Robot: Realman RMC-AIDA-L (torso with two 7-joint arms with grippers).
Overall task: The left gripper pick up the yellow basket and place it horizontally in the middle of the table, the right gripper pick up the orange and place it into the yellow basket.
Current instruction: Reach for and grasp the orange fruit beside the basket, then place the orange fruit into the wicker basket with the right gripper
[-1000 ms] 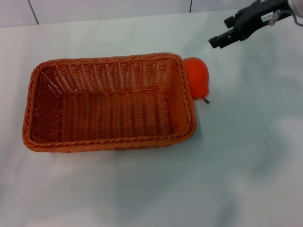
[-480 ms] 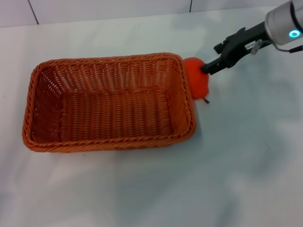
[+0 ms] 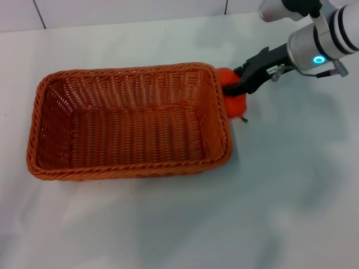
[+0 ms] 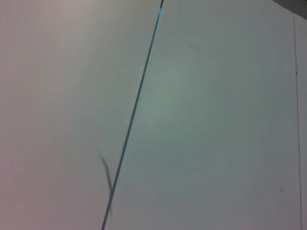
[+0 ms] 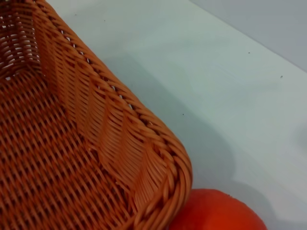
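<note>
The basket (image 3: 132, 126), orange-brown wicker, lies lengthwise in the middle of the white table (image 3: 280, 190) and is empty. The orange (image 3: 236, 105) rests on the table against the outside of the basket's right end, its dark stem pointing toward me. My right gripper (image 3: 234, 84) is down on top of the orange, jaws closing across its upper part. The right wrist view shows the basket's corner (image 5: 144, 143) and the orange (image 5: 216, 213) just beyond the rim. My left gripper is out of view.
The left wrist view shows only a pale flat surface with a thin dark seam (image 4: 132, 115). A wall with tile seams runs behind the table's far edge (image 3: 129, 19). Bare tabletop lies in front of and to the right of the basket.
My right gripper has come down and leftward from the far right corner onto the orange. The basket and the orange have not moved.
</note>
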